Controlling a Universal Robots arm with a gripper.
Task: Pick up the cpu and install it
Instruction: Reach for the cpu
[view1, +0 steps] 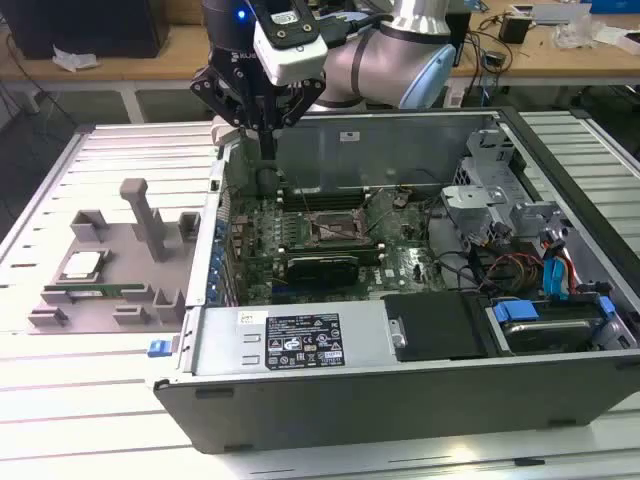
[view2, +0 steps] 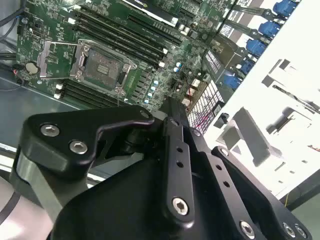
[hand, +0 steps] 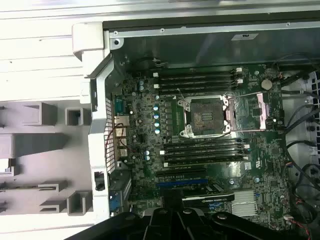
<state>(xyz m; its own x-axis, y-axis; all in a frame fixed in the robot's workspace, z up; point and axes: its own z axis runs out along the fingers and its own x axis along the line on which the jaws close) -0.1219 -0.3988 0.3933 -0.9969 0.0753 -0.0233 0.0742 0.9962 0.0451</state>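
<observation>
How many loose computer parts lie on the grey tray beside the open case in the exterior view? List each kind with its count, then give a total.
cpu: 1
memory stick: 1
Total: 2

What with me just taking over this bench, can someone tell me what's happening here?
A robot arm hangs its pincer over an open computer case, near the wall on the exterior view's left. The cpu has not been picked up yet: it lies outside the case on a grey holder, with a memory stick beside it. On the board inside the case, the socket stands open and empty.
</observation>
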